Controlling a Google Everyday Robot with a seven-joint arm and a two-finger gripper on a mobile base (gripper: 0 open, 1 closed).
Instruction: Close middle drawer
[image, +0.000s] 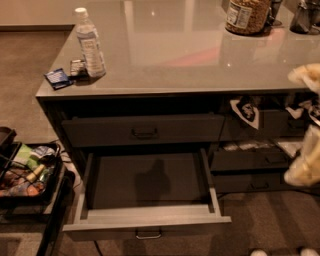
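Note:
The middle drawer (145, 226) is pulled far out of the dark grey cabinet, low in the camera view. Its lighter grey inner walls and dark, empty floor (147, 180) show, and the small metal pull (148, 234) sits at the centre of its front. The gripper (304, 165) is a pale, blurred shape at the right edge. It is beside the right-hand drawers, well right of the open drawer and not touching it.
The top drawer (142, 130) above is nearly shut. On the countertop (190, 55) stand a water bottle (90, 42), small packets (60, 77) and a jar (247, 15). More drawers (250, 160) are at the right. A black cart of snacks (25, 175) stands at the left.

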